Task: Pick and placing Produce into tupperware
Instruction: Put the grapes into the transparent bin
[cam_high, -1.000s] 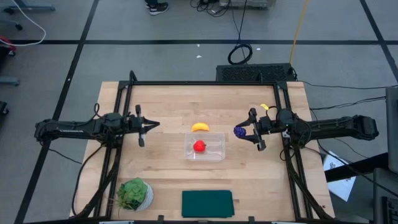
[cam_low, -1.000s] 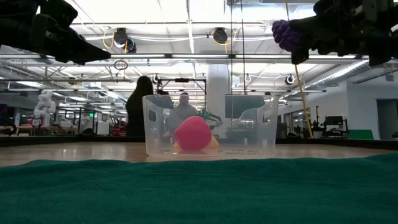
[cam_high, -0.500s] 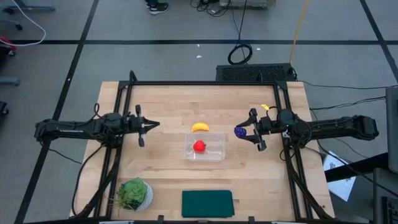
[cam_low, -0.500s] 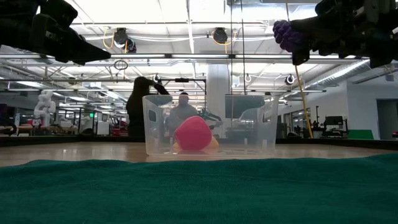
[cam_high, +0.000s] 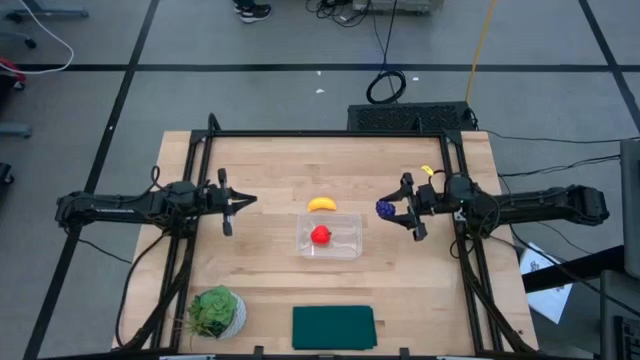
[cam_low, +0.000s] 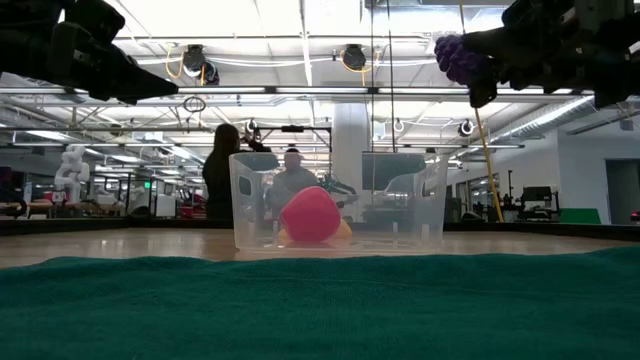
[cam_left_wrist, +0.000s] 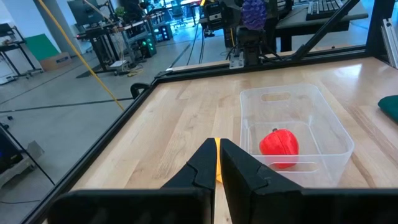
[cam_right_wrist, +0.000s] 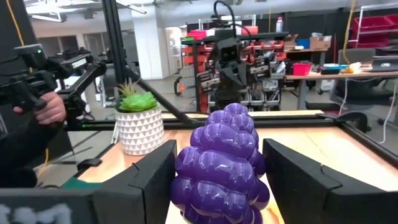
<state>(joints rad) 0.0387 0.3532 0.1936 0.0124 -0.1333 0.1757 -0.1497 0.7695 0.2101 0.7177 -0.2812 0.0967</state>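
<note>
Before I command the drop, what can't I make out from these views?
- Banana, low view: mostly hidden behind the red fruit and the tupperware wall.
- Right end effector, right wrist view: the grape cluster covers the contact points.
- Tupperware, right wrist view: blocked by the grapes.

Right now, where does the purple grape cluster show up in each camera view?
High view: purple grape cluster in the right claw, right of the clear tupperware.
Low view: grapes top right, above the tupperware.
Left wrist view: grapes top centre, beyond the tupperware.
Right wrist view: grapes centre, between the fingers.
Shared landmark: the tupperware, except in the right wrist view.
</note>
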